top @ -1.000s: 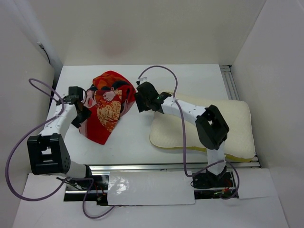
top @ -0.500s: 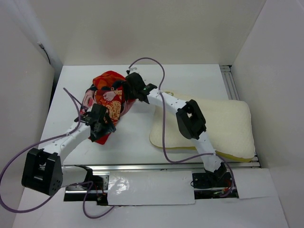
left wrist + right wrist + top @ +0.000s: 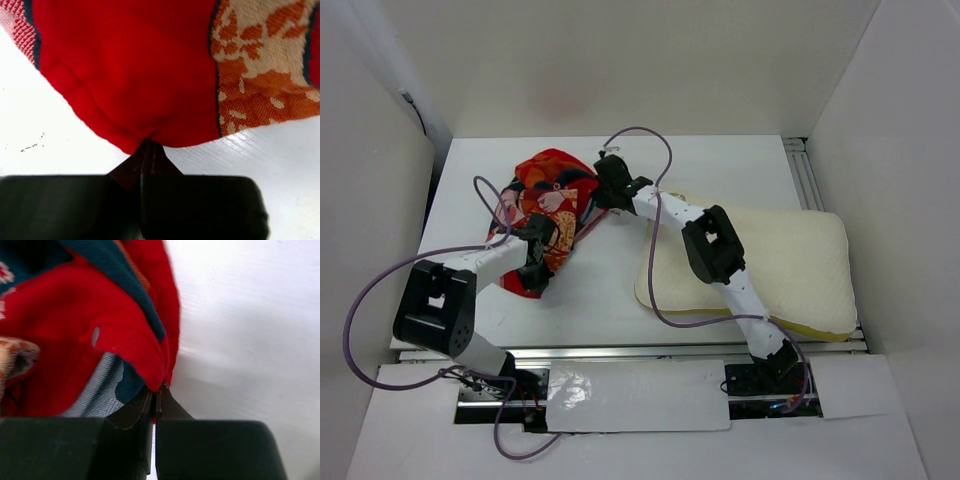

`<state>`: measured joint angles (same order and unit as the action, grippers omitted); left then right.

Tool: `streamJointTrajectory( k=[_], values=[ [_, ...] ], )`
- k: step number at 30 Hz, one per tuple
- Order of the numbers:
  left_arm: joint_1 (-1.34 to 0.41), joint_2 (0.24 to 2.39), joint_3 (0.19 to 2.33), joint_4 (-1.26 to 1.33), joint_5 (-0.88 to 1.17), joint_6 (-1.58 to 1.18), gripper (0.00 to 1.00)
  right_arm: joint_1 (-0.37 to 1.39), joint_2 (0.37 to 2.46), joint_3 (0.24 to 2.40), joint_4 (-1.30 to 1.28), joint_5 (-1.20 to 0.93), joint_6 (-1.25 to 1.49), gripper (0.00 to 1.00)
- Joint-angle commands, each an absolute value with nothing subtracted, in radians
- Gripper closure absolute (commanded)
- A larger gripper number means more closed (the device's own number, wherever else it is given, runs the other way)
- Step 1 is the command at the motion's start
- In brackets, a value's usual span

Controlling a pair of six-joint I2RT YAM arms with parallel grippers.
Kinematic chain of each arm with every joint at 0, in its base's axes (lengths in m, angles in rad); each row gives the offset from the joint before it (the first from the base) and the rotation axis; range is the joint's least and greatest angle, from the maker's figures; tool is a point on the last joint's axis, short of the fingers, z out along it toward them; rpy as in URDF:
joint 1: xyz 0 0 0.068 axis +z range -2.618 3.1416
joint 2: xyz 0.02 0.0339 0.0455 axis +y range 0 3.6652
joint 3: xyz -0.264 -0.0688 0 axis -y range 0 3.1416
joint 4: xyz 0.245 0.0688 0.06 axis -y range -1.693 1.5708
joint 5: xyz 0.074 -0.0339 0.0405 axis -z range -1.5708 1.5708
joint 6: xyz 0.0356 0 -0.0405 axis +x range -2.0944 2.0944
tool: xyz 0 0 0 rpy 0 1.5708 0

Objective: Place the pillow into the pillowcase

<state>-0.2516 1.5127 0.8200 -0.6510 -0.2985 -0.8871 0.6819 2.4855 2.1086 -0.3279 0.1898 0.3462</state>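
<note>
The red pillowcase (image 3: 558,208) lies crumpled at the left middle of the white table. My left gripper (image 3: 538,270) is at its near edge, shut on the red hem (image 3: 145,135), which bunches between the jaws. My right gripper (image 3: 598,192) is at the case's far right edge, shut on a fold of the red and blue hem (image 3: 155,372). To the right the cream pillow (image 3: 800,260) lies flat with its yellow piping along the near side, partly under the right arm. The left wrist view shows an orange and cream print (image 3: 260,65) on the case.
A metal rail (image 3: 804,170) runs along the table's right side and another (image 3: 620,352) along its front edge. White walls enclose the table on three sides. Purple cables (image 3: 380,280) loop off both arms.
Both grippers have gone from open to shut on the pillowcase's edges. The left arm swung in from the case's left side to its near edge; the right arm reached left to its far right edge.
</note>
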Motion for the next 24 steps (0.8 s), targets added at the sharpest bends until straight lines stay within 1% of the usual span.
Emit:
streamJointTrajectory(
  k=[1,2,5,7,9,10,12,13,15,16,17,18,19,20,21,23,24],
  values=[
    [-0.232,1.578,0.81,-0.632,-0.356,-0.931,1.0,0.643,2.395,2.085,-0.305,0.285,0.321,1.0],
    [-0.232,1.568,0.81,-0.632,-0.367,-0.931,1.0,0.615,2.375,2.068,-0.316,0.334,0.311,1.0],
    [-0.232,1.513,0.81,-0.632,-0.423,-0.953,1.0,0.568,2.287,1.997,-0.327,0.391,0.302,1.0],
    [-0.232,1.41,0.796,-0.632,-0.445,-0.953,1.0,0.525,2.205,1.928,-0.336,0.391,0.281,1.0],
    [-0.232,1.318,0.772,-0.605,-0.445,-0.94,1.0,0.502,2.142,1.834,-0.284,0.355,0.249,1.0],
    [-0.232,1.213,0.756,-0.586,-0.445,-0.928,1.0,0.502,2.113,1.813,-0.272,0.332,0.223,1.0],
    [-0.232,1.1,0.742,-0.511,-0.445,-0.9,1.0,0.492,2.045,1.79,-0.262,0.322,0.181,1.0],
    [-0.232,1.007,0.742,-0.491,-0.459,-0.9,1.0,0.482,2.013,1.79,-0.249,0.322,0.151,1.0],
    [-0.207,0.95,0.826,-0.416,-0.422,-0.826,1.0,0.473,1.999,1.807,-0.238,0.307,0.137,1.0],
    [-0.207,0.939,0.872,-0.416,-0.411,-0.809,1.0,0.457,1.985,1.872,-0.258,0.296,0.127,1.0],
    [-0.195,0.939,0.923,-0.416,-0.42,-0.777,1.0,0.457,1.974,1.912,-0.276,0.296,0.127,1.0],
    [-0.184,0.954,1.034,-0.416,-0.437,-0.776,1.0,0.446,1.965,1.949,-0.303,0.296,0.127,1.0],
    [-0.184,0.968,1.095,-0.452,-0.458,-0.764,1.0,0.431,1.953,2.009,-0.313,0.296,0.127,1.0],
    [-0.172,0.983,1.153,-0.469,-0.51,-0.755,1.0,0.431,1.935,2.029,-0.313,0.296,0.127,1.0],
    [-0.154,0.998,1.266,-0.491,-0.54,-0.755,1.0,0.416,1.883,2.042,-0.304,0.307,0.114,1.0],
    [-0.111,1.04,1.374,-0.561,-0.589,-0.746,1.0,0.388,1.81,2.031,-0.276,0.319,0.101,1.0],
    [-0.095,1.049,1.463,-0.581,-0.603,-0.736,1.0,0.374,1.728,2.02,-0.241,0.33,0.101,1.0]
  ],
)
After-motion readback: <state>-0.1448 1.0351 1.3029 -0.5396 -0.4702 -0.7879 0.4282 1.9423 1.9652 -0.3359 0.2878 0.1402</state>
